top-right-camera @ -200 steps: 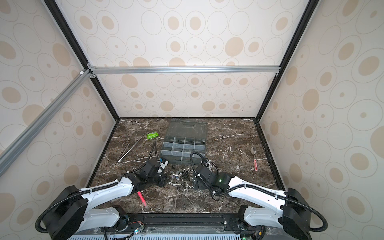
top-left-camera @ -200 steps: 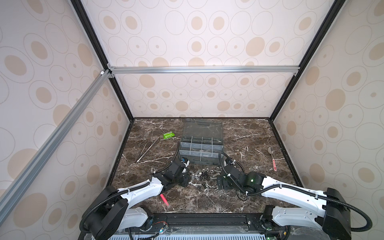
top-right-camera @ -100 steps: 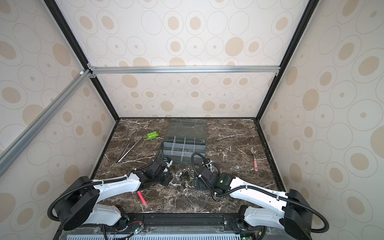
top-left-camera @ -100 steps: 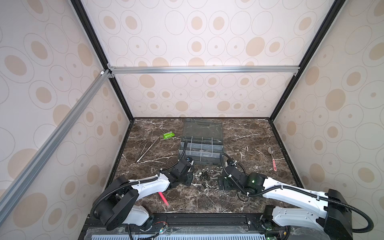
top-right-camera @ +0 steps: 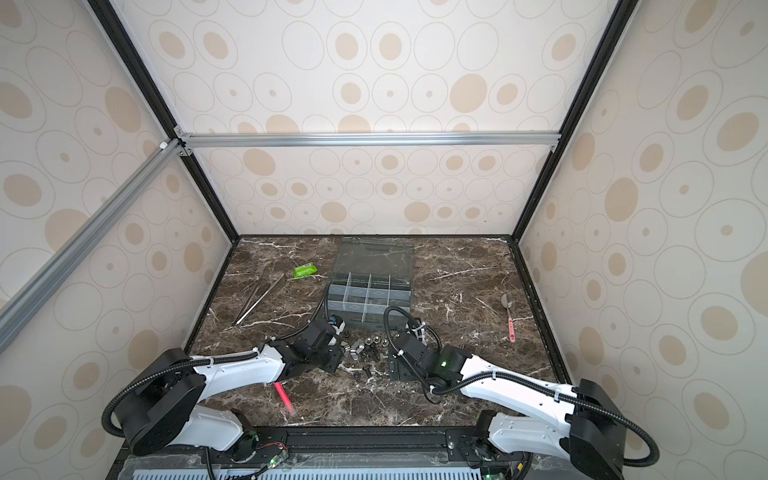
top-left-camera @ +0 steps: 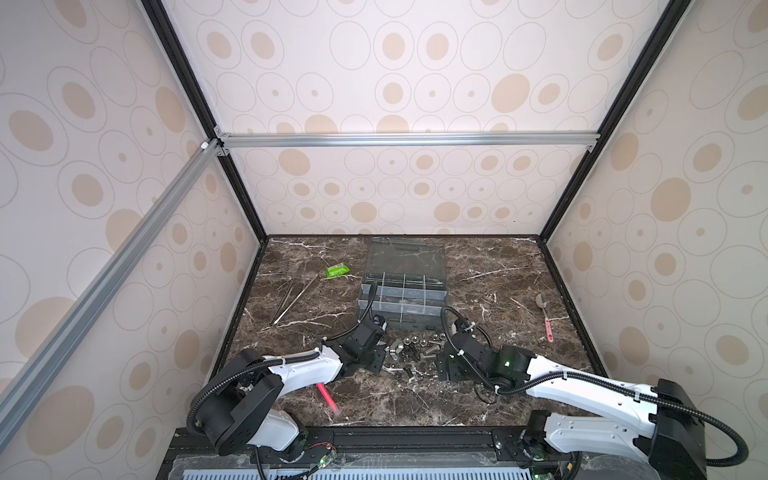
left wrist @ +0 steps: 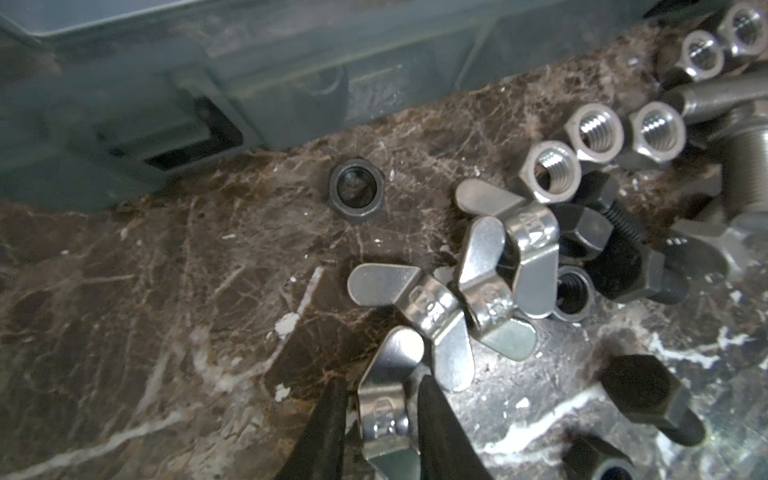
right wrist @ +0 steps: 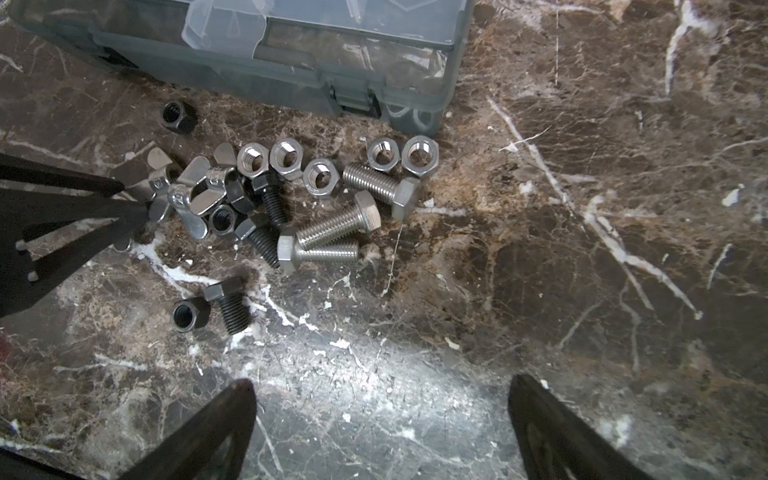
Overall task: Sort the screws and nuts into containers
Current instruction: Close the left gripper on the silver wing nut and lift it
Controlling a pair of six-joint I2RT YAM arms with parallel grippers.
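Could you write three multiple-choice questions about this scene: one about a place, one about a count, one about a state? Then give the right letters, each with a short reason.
1. Where does the green packet lie?
A. Left of the organiser box, near the tweezers
B. Inside a compartment
C. Under the right arm

2. How many silver screws lie on the table?
A. One
B. Three
C. Six

3. The right gripper is:
A. shut on a nut
B. shut on the pen
C. open and empty

Key: 1 A, both top views show it there; 2 B, the right wrist view shows three; 3 C, its fingers stand wide apart, nothing between them.
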